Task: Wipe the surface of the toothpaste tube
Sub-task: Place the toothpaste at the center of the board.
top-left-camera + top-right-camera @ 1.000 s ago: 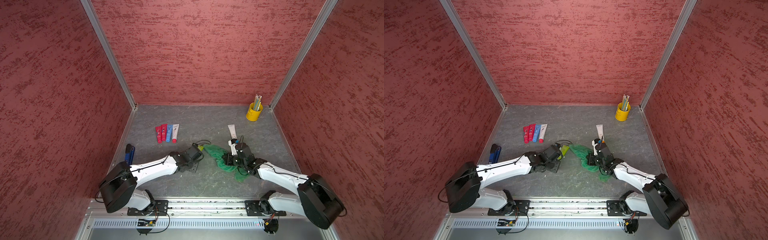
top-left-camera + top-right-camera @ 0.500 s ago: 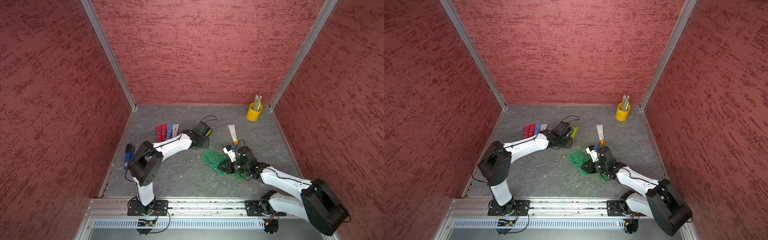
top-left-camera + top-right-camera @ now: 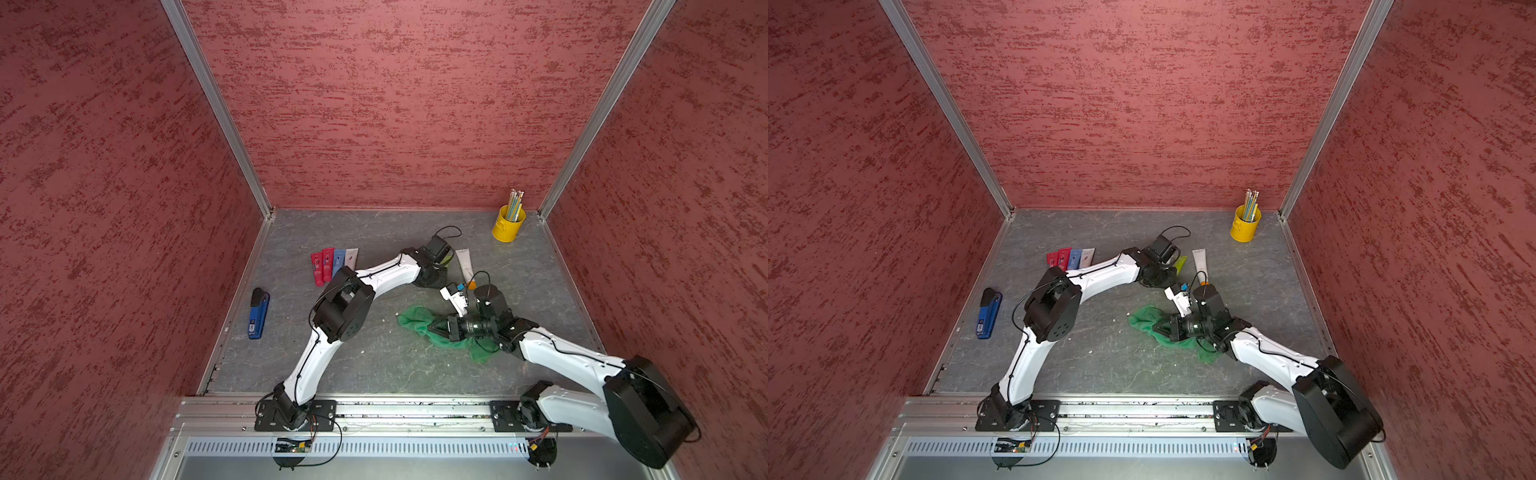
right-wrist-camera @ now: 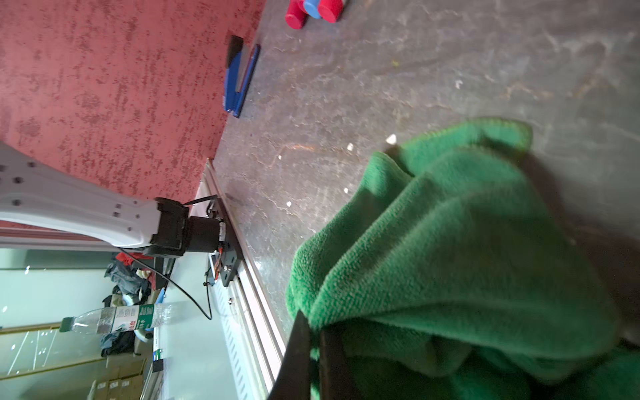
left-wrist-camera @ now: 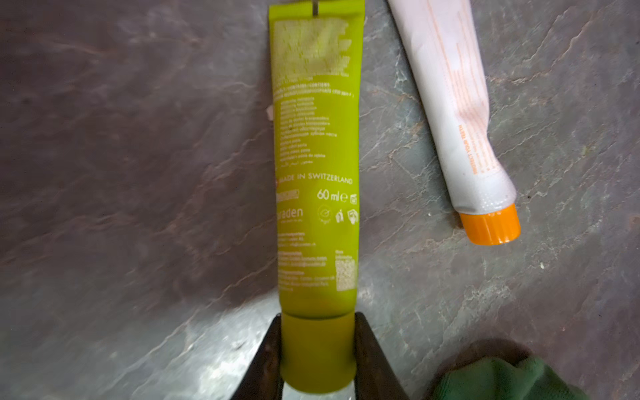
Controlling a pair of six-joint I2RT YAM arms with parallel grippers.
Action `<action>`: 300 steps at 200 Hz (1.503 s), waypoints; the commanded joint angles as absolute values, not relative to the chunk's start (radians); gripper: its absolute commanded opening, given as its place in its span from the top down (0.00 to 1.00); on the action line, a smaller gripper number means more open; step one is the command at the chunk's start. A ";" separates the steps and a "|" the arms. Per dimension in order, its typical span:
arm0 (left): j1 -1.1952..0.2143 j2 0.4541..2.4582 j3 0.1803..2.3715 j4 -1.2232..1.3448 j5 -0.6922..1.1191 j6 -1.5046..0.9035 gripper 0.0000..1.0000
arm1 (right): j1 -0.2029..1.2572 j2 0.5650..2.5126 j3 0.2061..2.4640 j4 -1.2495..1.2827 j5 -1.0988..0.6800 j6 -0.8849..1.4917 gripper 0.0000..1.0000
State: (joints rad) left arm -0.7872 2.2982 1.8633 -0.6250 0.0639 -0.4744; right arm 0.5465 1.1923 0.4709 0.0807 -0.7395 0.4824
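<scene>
**Tube leaves the cloth**

Our left gripper (image 5: 317, 332), clamped on the cap of the green toothpaste tube (image 5: 317, 173), has carried it farther back, just beside a white tube (image 5: 460, 114). Our right gripper (image 4: 313, 332) stays clenched on the cloth (image 4: 450, 242), now well apart; we judge wiping done.

Toothpaste tube (image 5: 317, 156) sits back of centre on the desk (image 3: 374, 365), probably lying flat, with its cap end wedged in the left end effector (image 5: 317, 346). Second tube (image 5: 457, 104) is just to its right, not touching. Cloth (image 3: 417, 318) lies in front of both, pinched in the right end effector (image 4: 314, 346). Pencil cup (image 3: 508, 226) stands in the back right corner, the row of small tubes (image 3: 332, 264) is left of centre, and the stapler (image 3: 258, 313) is by the left edge.
</scene>
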 commanded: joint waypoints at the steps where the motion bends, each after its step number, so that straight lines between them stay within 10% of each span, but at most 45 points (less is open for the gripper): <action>1: -0.797 2.353 1.944 -0.659 0.084 -0.493 0.85 | 0.554 1.202 0.512 0.133 -0.799 0.454 1.00; 96: -0.793 2.339 1.896 -0.525 0.118 -0.482 0.40 | 0.578 1.230 0.508 0.167 -0.801 0.456 1.00; 300: -0.722 2.461 2.002 -0.371 0.386 -0.488 0.39 | 0.591 1.260 0.506 0.179 -0.799 0.456 1.00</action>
